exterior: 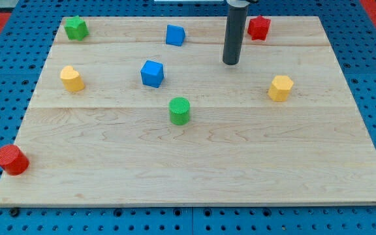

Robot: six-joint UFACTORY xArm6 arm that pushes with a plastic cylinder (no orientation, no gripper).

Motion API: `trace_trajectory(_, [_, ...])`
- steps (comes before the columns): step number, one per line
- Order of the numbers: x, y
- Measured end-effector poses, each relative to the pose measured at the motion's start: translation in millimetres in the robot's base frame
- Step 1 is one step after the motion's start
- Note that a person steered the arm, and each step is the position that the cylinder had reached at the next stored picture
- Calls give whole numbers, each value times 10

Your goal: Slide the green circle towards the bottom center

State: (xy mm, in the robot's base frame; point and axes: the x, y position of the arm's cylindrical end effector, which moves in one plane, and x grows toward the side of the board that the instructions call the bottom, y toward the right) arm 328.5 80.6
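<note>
The green circle (179,110) is a short green cylinder standing near the middle of the wooden board (194,170). My tip (231,62) is the lower end of a dark rod coming down from the view's top. It is up and to the right of the green circle, well apart from it and touching no block.
A blue cube (152,73) sits up-left of the green circle, a blue triangular block near the top. A green star (76,27) is top left, a red star (258,27) top right. A yellow block (72,78) is left, a yellow hexagon (280,88) right, a red cylinder (11,159) bottom left.
</note>
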Motion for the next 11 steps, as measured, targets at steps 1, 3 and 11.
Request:
trace_trajectory(1, [128,4])
trace_trajectory(3, [638,-360])
trace_trajectory(11, [1567,-295])
